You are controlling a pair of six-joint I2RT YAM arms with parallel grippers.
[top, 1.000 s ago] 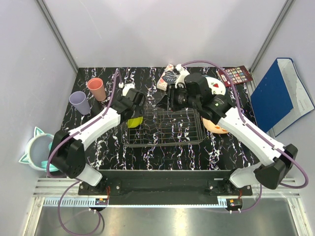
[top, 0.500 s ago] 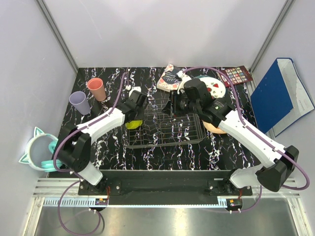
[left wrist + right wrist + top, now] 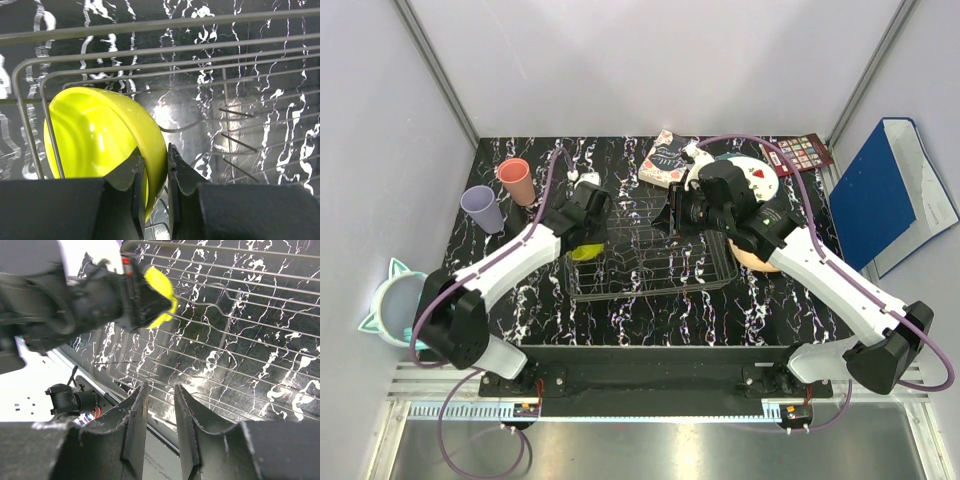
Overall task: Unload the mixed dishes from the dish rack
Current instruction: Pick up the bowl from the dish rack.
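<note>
The yellow-green bowl [image 3: 100,135] stands on edge in the left end of the dish rack [image 3: 655,275], a dark wire basket. My left gripper [image 3: 156,150] is shut on the bowl's rim, one finger inside and one outside. From above, the bowl [image 3: 586,251] peeks out under the left gripper [image 3: 590,238]. My right gripper [image 3: 160,387] hovers over the rack's back edge, open with nothing between its fingers; its view shows the bowl [image 3: 160,282] in the left gripper. A salmon-pink cup [image 3: 515,181] and a lilac cup [image 3: 482,209] stand on the table at the left.
A white red-spotted plate [image 3: 758,176] and a peach plate [image 3: 761,263] lie right of the rack, partly under the right arm. A patterned book [image 3: 667,160] and a dark card [image 3: 800,153] sit at the back. A mint cat-eared bowl [image 3: 388,300] and a blue folder [image 3: 885,190] lie off the table.
The left gripper has closed on the bowl's rim. The right gripper has drifted a little toward the right over the rack's back edge.
</note>
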